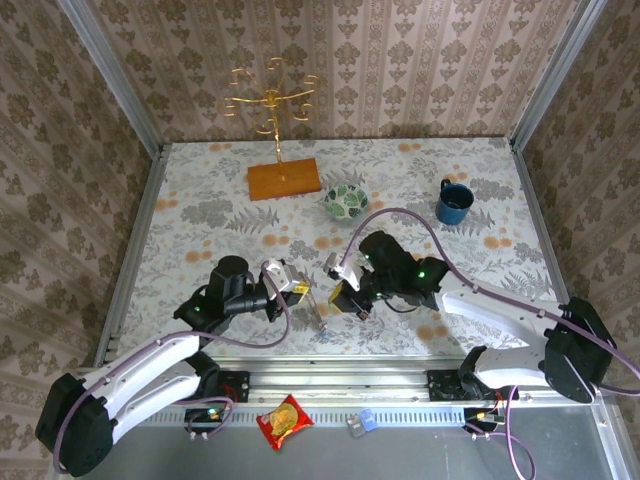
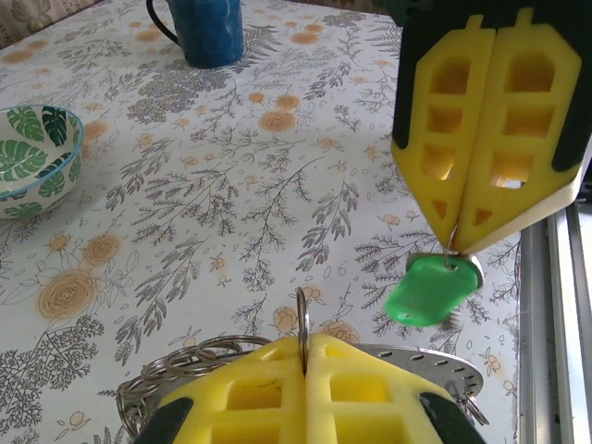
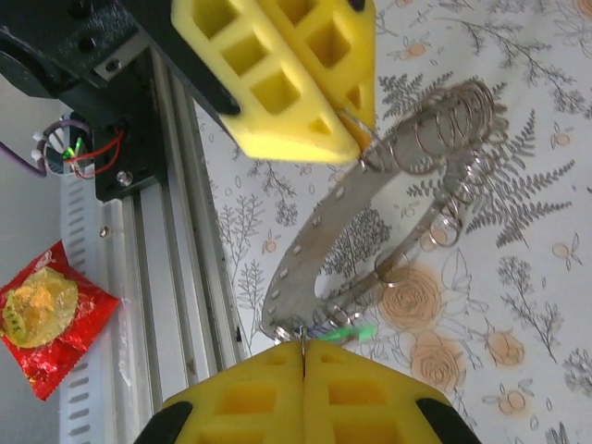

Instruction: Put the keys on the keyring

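One green key [image 2: 425,291], one keyring [image 3: 305,236], one bowl [image 1: 346,201], one mug [image 1: 454,203]

Keyring [image 3: 301,250]: flat grey metal band with a dull brushed sheen, punched with small holes. Bright wire coils [image 3: 444,129] are threaded on it.
Green key [image 2: 427,289]: head of smooth, glossy plastic.
Left gripper [image 2: 303,342] and right gripper [image 2: 455,242]: yellow plastic fingers, matt and faintly grainy, with moulded pockets.
Table [image 2: 231,203]: smooth floral printed cover, low sheen.
Mug [image 2: 208,28]: blue, glossy glaze.
Bowl [image 2: 42,199]: glossy, leaf print.
Packet [image 3: 42,319]: red, shiny, crinkled foil.
Rail [image 3: 176,277]: matt grey metal.
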